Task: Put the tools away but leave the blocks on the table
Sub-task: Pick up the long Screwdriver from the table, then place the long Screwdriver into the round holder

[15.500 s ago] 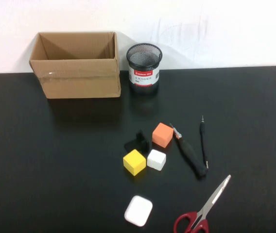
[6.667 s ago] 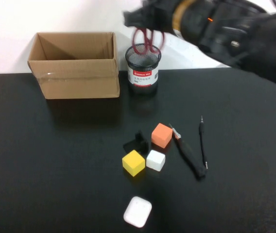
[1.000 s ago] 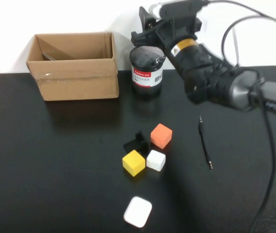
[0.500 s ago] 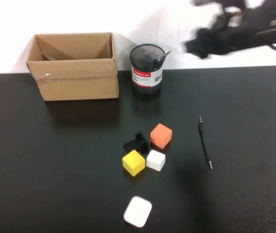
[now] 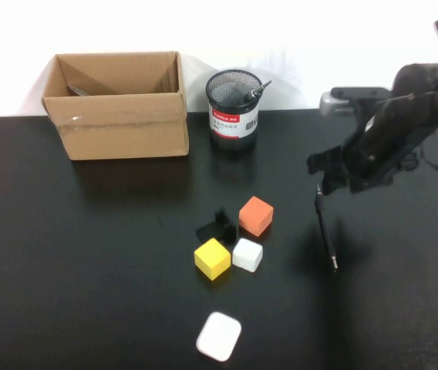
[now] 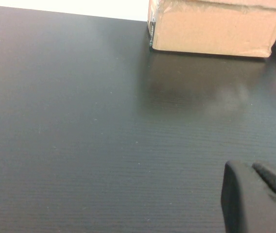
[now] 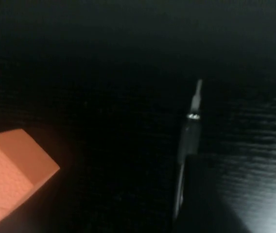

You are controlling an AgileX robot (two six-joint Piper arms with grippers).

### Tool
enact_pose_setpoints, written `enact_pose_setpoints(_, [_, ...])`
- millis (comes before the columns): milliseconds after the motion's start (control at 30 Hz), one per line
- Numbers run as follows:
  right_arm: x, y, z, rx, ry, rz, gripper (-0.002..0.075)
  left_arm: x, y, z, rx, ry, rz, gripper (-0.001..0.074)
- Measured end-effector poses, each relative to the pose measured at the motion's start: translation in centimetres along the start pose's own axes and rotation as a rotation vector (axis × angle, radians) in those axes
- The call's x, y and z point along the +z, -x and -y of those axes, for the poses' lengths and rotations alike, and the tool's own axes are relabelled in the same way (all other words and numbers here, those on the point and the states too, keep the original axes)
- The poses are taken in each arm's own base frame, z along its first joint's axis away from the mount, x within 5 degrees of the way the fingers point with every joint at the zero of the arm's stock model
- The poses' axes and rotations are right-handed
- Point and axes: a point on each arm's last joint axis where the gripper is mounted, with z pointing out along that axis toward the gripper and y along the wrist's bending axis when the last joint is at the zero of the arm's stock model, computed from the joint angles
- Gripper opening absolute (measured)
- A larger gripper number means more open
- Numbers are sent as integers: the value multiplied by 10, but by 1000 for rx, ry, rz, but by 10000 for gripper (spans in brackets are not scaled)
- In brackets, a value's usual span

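Tabletop (image 5: 88, 270), matte black, carries everything you see. Cardboard box (image 5: 119, 104) sits just left of the mesh cup (image 5: 232, 104); the thick black-handled tool (image 5: 254, 91) pokes out of that cup. Right gripper (image 5: 335, 173) hangs right of the cup, above the thin screwdriver's (image 5: 325, 227) tip end, jaws spread, holding nothing. Orange (image 5: 256, 215), yellow (image 5: 213, 258) and white (image 5: 247, 254) blocks cluster in front of the cup. Left gripper (image 6: 257, 199) near the box; jaws: closed.

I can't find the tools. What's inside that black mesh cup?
A tool's metal tip leans out over the rim of the black mesh cup. Anything deeper is hidden by the mesh wall. The open right gripper hovers over the thin screwdriver; the left gripper is parked.
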Motion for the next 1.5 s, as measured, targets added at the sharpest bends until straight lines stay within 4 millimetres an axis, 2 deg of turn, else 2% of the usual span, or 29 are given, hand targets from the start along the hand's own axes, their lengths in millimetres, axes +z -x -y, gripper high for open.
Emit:
enact_pose_setpoints(267, [39,9,-3,11,-43,-46,312,0,0,0,0,0,0,0])
enact_pose_setpoints(467, [47,12,-2,10,-51,-52,307,0,0,0,0,0,0,0])
enact_pose_setpoints(533, [48,13,-2,2,-54,-52,248,0,0,0,0,0,0,0])
enact_pose_setpoints(633, [48,13,-1,-16,-59,-51,90,0,0,0,0,0,0,0])
enact_pose_setpoints(667, [48,14,-1,-18,-58,-48,64,0,0,0,0,0,0,0])
enact_pose_setpoints(833, [46,19,-3,-21,-36,17,36,0,0,0,-2,0,0,0])
enact_pose_setpoints(967, [27,35,-9,-71,0,207,34,0,0,0,-2,0,0,0])
enact_pose_setpoints(1133, [-31,70,-20,-125,49,639,34,0,0,0,-2,0,0,0])
enact_pose_setpoints(1200, [-47,80,-23,-128,64,801,34,0,0,0,-2,0,0,0])
enact_pose_setpoints(1300, [-58,90,-24,-113,87,965,33,0,0,0,-2,0,0,0])
enact_pose_setpoints(1500, [-60,98,-37,-180,185,1205,33,0,0,0,-2,0,0,0])
